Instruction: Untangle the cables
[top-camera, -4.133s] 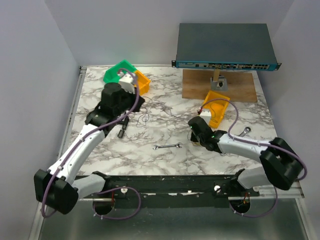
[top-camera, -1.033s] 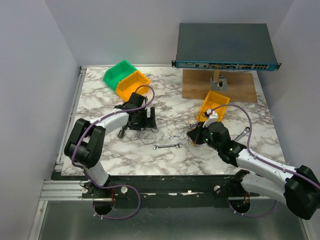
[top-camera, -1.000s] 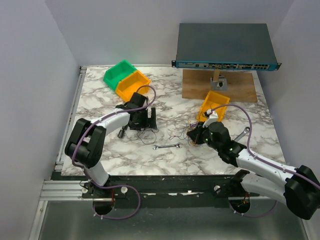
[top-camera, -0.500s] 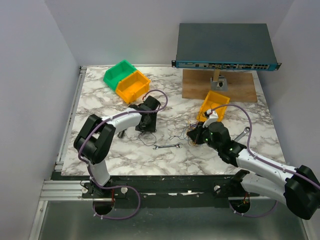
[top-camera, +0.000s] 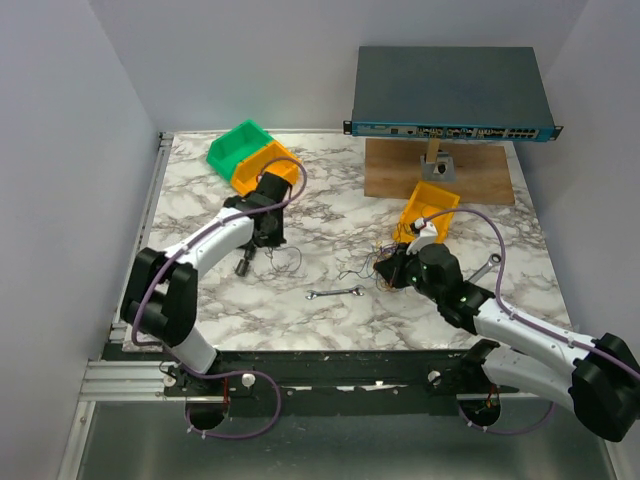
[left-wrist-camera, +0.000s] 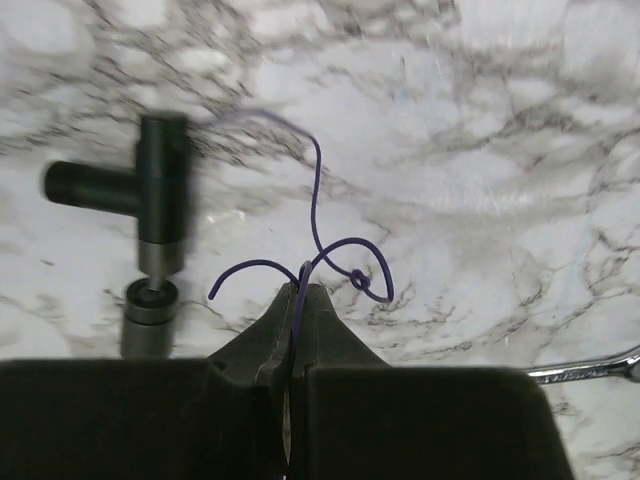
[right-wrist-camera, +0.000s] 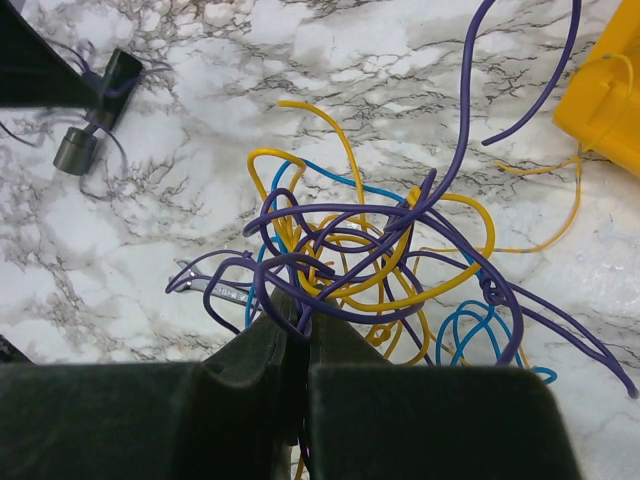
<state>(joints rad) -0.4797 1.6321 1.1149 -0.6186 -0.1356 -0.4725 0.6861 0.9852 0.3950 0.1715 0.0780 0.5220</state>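
left fingers (left-wrist-camera: 262, 335) pinching one purple wire (left-wrist-camera: 315, 205), looks clear of the bundle. right fingers (right-wrist-camera: 335, 348) clamped on the purple/yellow/blue tangle (right-wrist-camera: 370, 262), on the counter (top-camera: 330, 195) by the yellow bin (top-camera: 432, 205). next: drop it aside, tease out another strand.

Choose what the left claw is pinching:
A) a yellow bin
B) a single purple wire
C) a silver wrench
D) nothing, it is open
B: in the left wrist view the left claw is shut on a single purple wire, while the black T-shaped part lies apart from it.
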